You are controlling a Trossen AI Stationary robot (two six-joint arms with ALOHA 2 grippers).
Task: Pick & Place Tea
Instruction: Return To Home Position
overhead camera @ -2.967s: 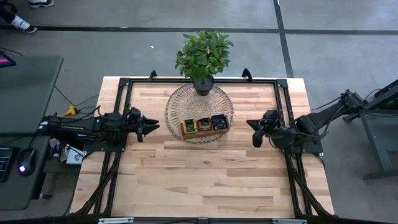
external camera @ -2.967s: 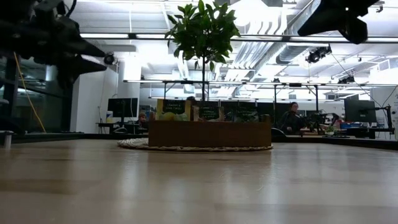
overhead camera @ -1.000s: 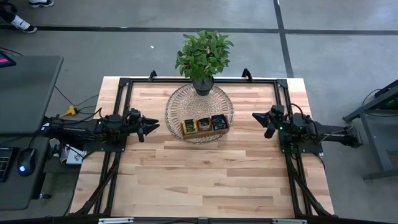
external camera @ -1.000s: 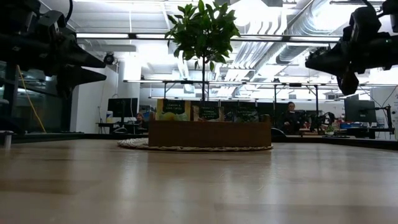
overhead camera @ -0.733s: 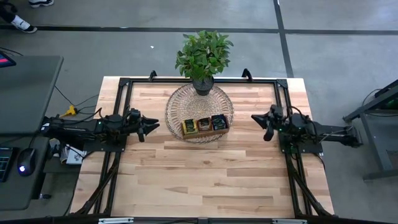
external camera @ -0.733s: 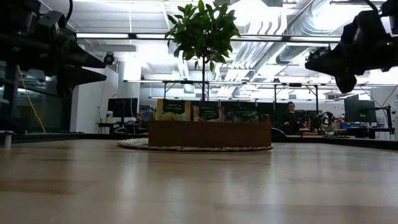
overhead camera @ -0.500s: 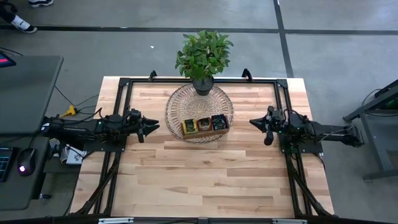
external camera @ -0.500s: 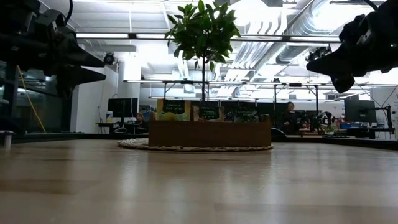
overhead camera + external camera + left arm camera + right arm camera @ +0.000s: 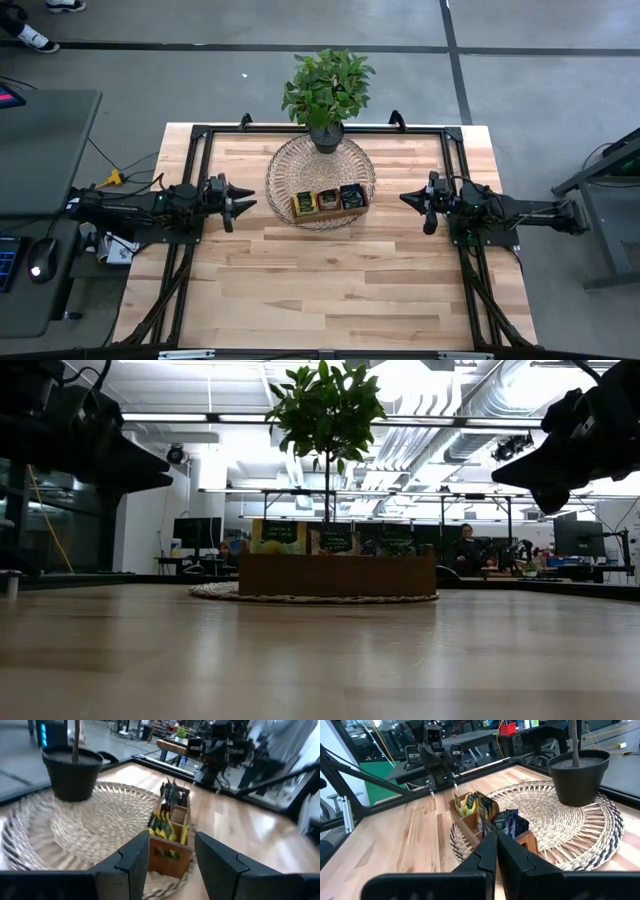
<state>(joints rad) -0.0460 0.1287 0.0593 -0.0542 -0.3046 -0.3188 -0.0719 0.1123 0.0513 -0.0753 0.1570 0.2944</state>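
Right arm is now reaching in level from the right edge, no longer folded back as it was three seconds ago. The right gripper is pointing at the tray from right of centre in the high view, with its fingers pressed together and gripping nothing. Left arm is sitting stretched level at left of centre. The left gripper is aiming at the tray with its fingers spread apart and empty.

Tea is standing upright in the wooden tray at centre frame: yellow-green sachets in the leftmost compartment, darker ones in the middle and rightmost. Wrapper labels are showing in the low view, but the print is too small to read.

Tray is resting on the lower part of a round woven mat. A potted plant is sitting on the mat's upper edge.
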